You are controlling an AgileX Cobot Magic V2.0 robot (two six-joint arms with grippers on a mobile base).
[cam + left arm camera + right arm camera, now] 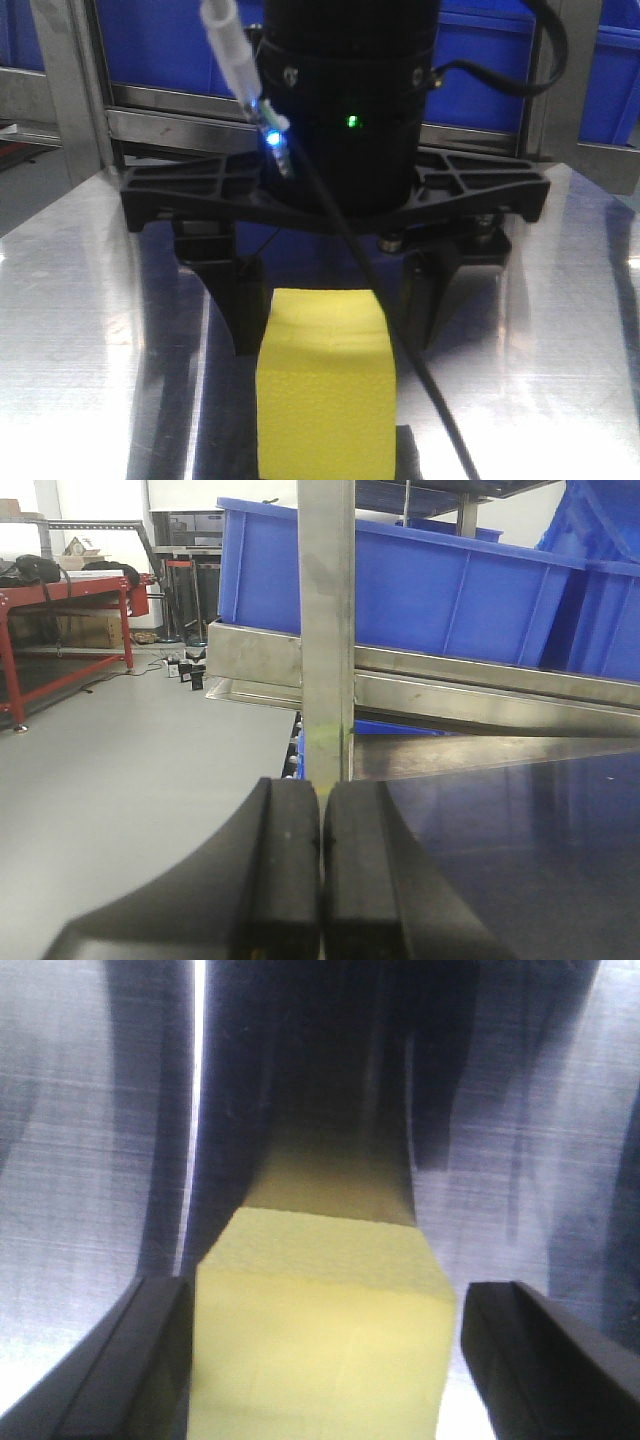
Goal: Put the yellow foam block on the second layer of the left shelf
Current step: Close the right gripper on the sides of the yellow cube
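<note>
Brushed metal sheet (90,330) fills your front view, with blue bins (420,590) on a steel rack behind it. Whether this sheet is a table or already a shelf layer cannot be told. The yellow foam block (325,400) sits flat on the sheet, square to your right hand (325,1360), which reaches down over it. The fingers are spread to about the block's width, one on each side. In the wrist view the left one lies at the block's edge, while a thin gap shows on the right, so judge this a straddle and not a clamp. That centring makes sense: even contact on both faces keeps soft foam from twisting. Your left hand (320,860) is pressed fully together and carries nothing. It is parked low before the shelf post (327,630), likely to keep clear of the working arm.
</note>
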